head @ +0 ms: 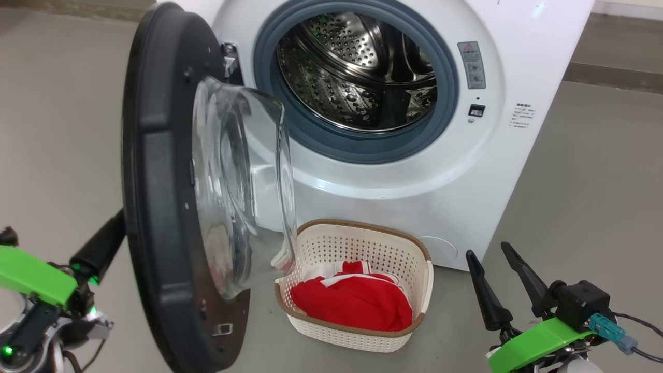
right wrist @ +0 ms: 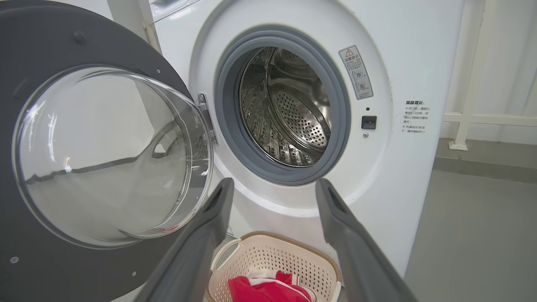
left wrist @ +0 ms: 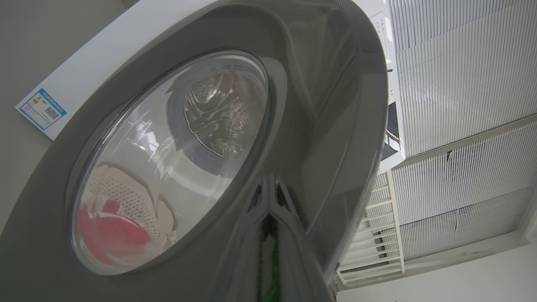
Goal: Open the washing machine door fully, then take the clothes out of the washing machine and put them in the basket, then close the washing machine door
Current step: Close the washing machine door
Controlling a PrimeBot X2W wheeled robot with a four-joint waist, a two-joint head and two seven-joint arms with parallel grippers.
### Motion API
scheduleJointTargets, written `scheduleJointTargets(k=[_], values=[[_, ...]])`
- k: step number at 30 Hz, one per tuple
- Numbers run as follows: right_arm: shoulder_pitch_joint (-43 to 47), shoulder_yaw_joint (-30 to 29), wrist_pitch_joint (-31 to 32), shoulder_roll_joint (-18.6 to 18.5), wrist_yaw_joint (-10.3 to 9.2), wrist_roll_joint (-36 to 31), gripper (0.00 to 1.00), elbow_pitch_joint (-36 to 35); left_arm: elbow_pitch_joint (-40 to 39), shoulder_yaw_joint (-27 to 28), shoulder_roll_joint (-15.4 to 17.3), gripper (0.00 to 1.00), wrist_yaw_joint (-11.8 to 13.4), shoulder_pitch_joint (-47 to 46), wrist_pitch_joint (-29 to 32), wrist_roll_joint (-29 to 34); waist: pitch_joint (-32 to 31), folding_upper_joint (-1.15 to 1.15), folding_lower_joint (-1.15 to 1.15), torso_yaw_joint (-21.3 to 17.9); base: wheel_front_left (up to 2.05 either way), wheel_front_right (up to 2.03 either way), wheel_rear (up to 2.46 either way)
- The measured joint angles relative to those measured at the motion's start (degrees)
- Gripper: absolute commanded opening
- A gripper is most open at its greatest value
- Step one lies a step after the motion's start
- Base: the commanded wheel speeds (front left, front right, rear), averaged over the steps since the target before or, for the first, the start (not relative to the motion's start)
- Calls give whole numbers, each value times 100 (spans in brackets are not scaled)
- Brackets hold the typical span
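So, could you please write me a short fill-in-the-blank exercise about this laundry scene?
1. The red clothes lie in the ____.
2. The washing machine door stands ____.
3. The steel drum is ____.
4. The right gripper is ____.
Missing words: basket; open; empty; open.

Glossy black-rimmed glass washing machine door (left wrist: pixel 327 126), shiny perforated steel drum (head: pixel 357 72), perforated plastic basket (head: pixel 362 248), soft red clothes (head: pixel 357 303).

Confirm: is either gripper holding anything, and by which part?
Nothing held. Right gripper open, empty; left gripper shut, tips against the washing machine door's outer face, not clamping it.
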Motion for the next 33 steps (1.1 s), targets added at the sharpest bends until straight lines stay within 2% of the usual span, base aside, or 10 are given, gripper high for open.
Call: scheduleJointTargets(k=[19, 32, 33], values=[[28, -1, 0, 33, 1, -1, 100, 21, -134, -990, -7, 0, 49, 590, -755, -962, 8, 0, 0, -430, 0, 0, 0], [34, 0, 0, 34, 0, -1, 100, 41, -105, -1057, -9, 0, 40, 786, -1099, -1295, -79, 0, 0, -565, 0, 0, 0], [35, 0, 0, 34, 0, -1, 100, 41, -116, -1071, 7, 13, -23, 798, -1182, -1213, -84, 0, 0, -567, 0, 0, 0]])
